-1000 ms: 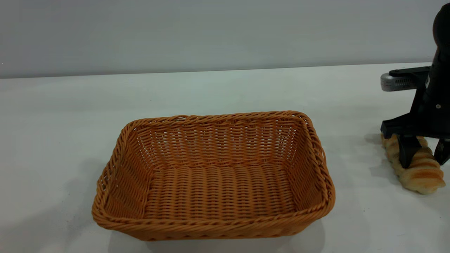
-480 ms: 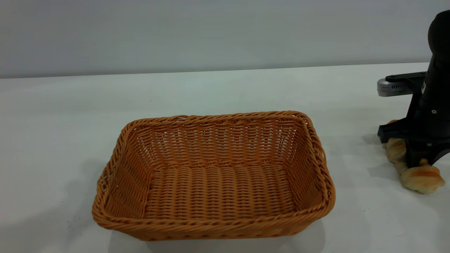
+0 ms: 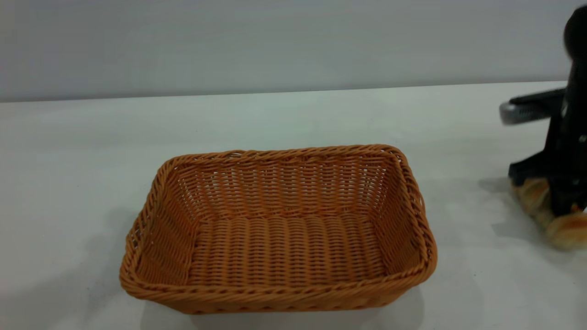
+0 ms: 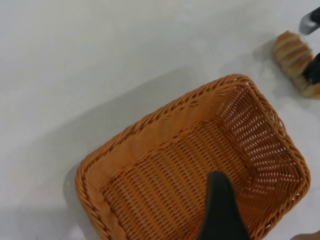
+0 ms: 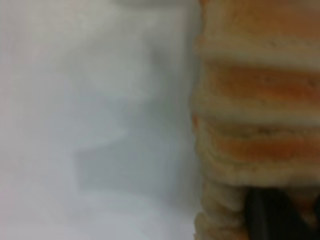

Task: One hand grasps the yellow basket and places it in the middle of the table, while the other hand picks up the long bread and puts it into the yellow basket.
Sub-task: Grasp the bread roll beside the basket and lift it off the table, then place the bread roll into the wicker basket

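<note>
The right gripper [image 3: 566, 208], fingers now pinching the long bread [image 3: 568, 229] at the counter's [image 3: 293, 119] far right, has shifted slightly rightward, suggesting the lift toward the centred yellow basket [image 3: 279, 229] begins.

1. Wall [image 3: 275, 41]: a plain, pale grey surface fills the upper part of the exterior view. It carries no visible marks, fixtures or openings.
2. Junction: the wall meets the far edge of the work surface along a nearly straight line that rises slightly toward the right side of the exterior view.
3. Work surface: the table [image 3: 69, 160] is a broad, flat white top that extends past the left, right and lower edges of the view. A few small dark specks are visible on it.
4. Lighting: illumination is soft and even. Faint, diffuse shadows lie on the white surface; no hard highlights are present.
</note>
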Tool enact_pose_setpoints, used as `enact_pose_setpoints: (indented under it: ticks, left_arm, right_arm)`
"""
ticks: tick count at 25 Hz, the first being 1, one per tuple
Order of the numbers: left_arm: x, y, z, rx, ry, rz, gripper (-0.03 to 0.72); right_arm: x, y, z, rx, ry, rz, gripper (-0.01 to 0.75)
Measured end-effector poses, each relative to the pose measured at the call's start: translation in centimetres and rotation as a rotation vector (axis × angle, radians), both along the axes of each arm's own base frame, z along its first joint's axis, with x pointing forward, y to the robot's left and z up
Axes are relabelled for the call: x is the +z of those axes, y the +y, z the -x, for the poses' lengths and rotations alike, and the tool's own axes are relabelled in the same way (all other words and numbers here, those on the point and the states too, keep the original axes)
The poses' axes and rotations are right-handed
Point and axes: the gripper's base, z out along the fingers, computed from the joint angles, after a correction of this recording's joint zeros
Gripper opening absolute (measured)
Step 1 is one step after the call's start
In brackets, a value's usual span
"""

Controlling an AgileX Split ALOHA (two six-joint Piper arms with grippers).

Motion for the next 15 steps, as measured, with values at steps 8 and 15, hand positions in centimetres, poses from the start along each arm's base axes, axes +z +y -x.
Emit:
enact_pose_setpoints:
  ticks: [8,15]
  left_arm:
    - [0.0,0.0,0.0,0.0,0.0,0.0,0.536]
    - [0.0,0.0,0.0,0.001,0.001,0.001,0.536]
  right_arm:
    - [9.6,1.3,0.4,0.041,-0.191,-0.014,0.075]
    - [14.0,8.6,2.8,0.238,-0.281,-0.081,0.073]
